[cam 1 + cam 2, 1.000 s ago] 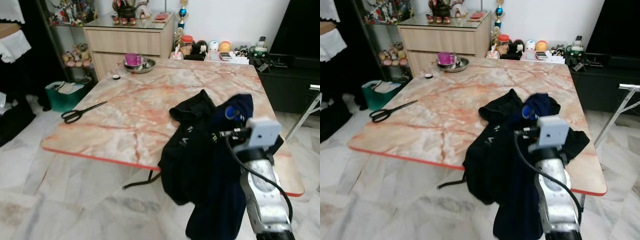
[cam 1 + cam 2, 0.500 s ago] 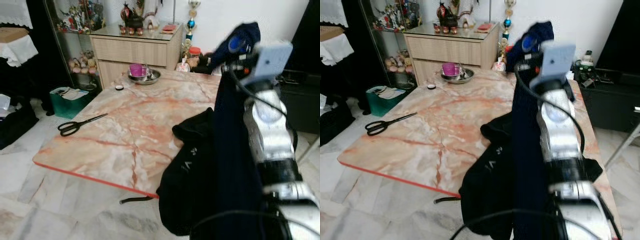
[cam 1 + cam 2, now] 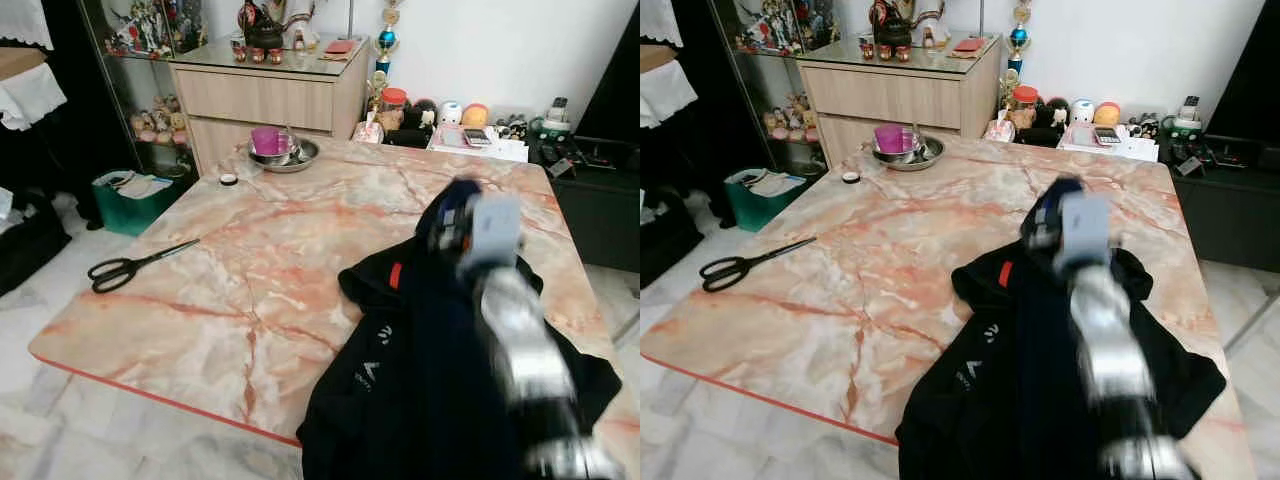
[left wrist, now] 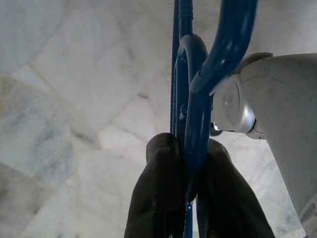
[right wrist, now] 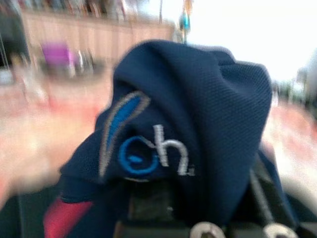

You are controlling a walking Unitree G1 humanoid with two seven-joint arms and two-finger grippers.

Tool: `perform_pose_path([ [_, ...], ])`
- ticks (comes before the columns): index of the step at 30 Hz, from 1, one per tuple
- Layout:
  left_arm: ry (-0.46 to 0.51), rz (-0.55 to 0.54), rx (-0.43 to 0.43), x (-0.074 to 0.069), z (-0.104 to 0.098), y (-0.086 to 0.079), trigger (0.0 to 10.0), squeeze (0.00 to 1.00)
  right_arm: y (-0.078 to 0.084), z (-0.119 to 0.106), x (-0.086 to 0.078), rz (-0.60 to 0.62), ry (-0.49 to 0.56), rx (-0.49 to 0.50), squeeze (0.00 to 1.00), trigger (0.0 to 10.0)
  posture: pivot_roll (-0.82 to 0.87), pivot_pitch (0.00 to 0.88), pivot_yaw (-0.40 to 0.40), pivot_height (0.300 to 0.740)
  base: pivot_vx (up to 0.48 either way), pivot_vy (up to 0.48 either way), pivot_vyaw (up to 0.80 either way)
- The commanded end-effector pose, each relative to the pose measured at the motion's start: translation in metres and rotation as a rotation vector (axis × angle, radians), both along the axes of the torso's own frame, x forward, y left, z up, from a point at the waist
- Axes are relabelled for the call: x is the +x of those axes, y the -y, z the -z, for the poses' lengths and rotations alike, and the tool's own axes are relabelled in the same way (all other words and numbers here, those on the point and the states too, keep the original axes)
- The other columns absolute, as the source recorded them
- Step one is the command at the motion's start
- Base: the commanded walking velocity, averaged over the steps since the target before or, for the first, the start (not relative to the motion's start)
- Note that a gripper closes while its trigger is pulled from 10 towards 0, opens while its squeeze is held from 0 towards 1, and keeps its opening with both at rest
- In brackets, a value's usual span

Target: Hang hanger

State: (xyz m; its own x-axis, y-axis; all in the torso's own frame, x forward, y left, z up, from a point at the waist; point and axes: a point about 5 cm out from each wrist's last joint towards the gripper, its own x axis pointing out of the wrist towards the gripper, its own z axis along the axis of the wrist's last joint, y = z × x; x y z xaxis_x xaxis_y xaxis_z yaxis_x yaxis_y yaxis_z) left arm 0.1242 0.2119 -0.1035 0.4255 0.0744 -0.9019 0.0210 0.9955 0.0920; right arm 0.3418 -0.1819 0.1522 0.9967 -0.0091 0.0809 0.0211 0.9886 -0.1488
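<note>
Here the left end effector (image 4: 185,198) pinches a blue hanger (image 4: 198,109); the right end effector (image 3: 462,222), grip unclear, lifts a dark shirt (image 3: 440,400) near the surface's (image 3: 250,270) right edge.

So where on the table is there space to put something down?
The big bare stretch of the marble table lies between the scissors, the metal bowl and the black shirts. The right side is crowded: shirts and the right gripper cover it.
</note>
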Motion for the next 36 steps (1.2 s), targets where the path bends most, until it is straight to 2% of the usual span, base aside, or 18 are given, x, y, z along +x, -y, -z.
perform_pose_path([
  [1, -0.039, 0.039, -0.035, -0.007, 0.005, 0.018, 10.0, 0.0, 0.0, -0.012, -0.004, 0.012, 0.051, 0.004, 1.0, 10.0, 0.09, 0.034, -0.003, 0.74, 0.0, 0.0, 0.0],
  [5, -0.03, 0.048, -0.045, -0.001, 0.005, 0.028, 10.0, 0.0, 0.003, 0.008, -0.032, 0.063, 0.028, 0.016, 1.0, 10.0, 0.09, 0.039, -0.005, 0.74, 0.0, 0.0, 0.0],
  [8, -0.034, 0.054, -0.035, -0.006, 0.005, 0.021, 10.0, 0.0, 0.006, 0.01, -0.05, 0.091, 0.03, -0.036, 1.0, 10.0, 0.08, 0.043, -0.005, 0.74, 0.0, 0.0, 0.0],
  [12, -0.036, 0.052, -0.024, -0.007, 0.005, 0.017, 10.0, 0.0, 0.007, 0.015, -0.071, 0.134, 0.001, -0.016, 1.0, 10.0, 0.09, 0.043, -0.009, 0.74, 0.0, 0.0, 0.0],
  [16, -0.036, 0.052, -0.022, -0.007, 0.005, 0.017, 10.0, 0.0, 0.006, 0.017, -0.073, 0.133, -0.006, -0.015, 1.0, 10.0, 0.09, 0.043, -0.009, 0.74, 0.0, 0.0, 0.0],
  [18, -0.042, 0.057, -0.02, -0.008, 0.005, 0.017, 10.0, 0.0, -0.001, 0.022, -0.082, 0.118, -0.042, 0.006, 1.0, 10.0, 0.09, 0.043, -0.01, 0.74, 0.0, 0.0, 0.0],
  [21, -0.048, 0.061, -0.017, -0.008, 0.005, 0.016, 10.0, 0.0, -0.003, 0.023, -0.084, 0.11, -0.052, 0.007, 1.0, 10.0, 0.09, 0.042, -0.011, 0.74, 0.0, 0.0, 0.0],
  [24, -0.048, 0.061, -0.017, -0.008, 0.005, 0.016, 10.0, 0.0, -0.001, 0.026, -0.087, 0.118, -0.069, 0.005, 1.0, 10.0, 0.09, 0.042, -0.011, 0.74, 0.0, 0.0, 0.0],
  [27, -0.046, 0.059, -0.019, -0.008, 0.005, 0.016, 10.0, 0.0, 0.007, 0.037, -0.099, 0.133, -0.148, -0.023, 1.0, 10.0, 0.09, 0.044, -0.013, 0.74, 0.0, 0.0, 0.0],
  [29, -0.046, 0.059, -0.019, -0.008, 0.005, 0.016, 10.0, 0.0, 0.01, 0.04, -0.103, 0.137, -0.16, -0.022, 1.0, 10.0, 0.09, 0.046, -0.012, 0.74, 0.0, 0.0, 0.0],
  [32, -0.044, 0.06, -0.02, -0.007, 0.005, 0.017, 10.0, 0.0, 0.013, 0.034, -0.106, 0.152, -0.114, 0.021, 1.0, 10.0, 0.09, 0.047, -0.012, 0.74, 0.0, 0.0, 0.0],
  [33, -0.042, 0.06, -0.021, -0.007, 0.005, 0.017, 10.0, 0.0, 0.007, 0.025, -0.104, 0.117, -0.06, 0.044, 1.0, 10.0, 0.09, 0.045, -0.012, 0.74, 0.0, 0.0, 0.0],
  [34, -0.042, 0.06, -0.021, -0.007, 0.005, 0.017, 10.0, 0.0, 0.007, 0.025, -0.104, 0.117, -0.06, 0.044, 1.0, 10.0, 0.09, 0.045, -0.012, 0.74, 0.0, 0.0, 0.0],
  [36, -0.04, 0.061, -0.021, -0.006, 0.005, 0.017, 10.0, 0.0, -0.006, 0.017, -0.104, 0.044, -0.01, 0.019, 1.0, 10.0, 0.1, 0.044, -0.016, 0.74, 0.0, 0.0, 0.0],
])
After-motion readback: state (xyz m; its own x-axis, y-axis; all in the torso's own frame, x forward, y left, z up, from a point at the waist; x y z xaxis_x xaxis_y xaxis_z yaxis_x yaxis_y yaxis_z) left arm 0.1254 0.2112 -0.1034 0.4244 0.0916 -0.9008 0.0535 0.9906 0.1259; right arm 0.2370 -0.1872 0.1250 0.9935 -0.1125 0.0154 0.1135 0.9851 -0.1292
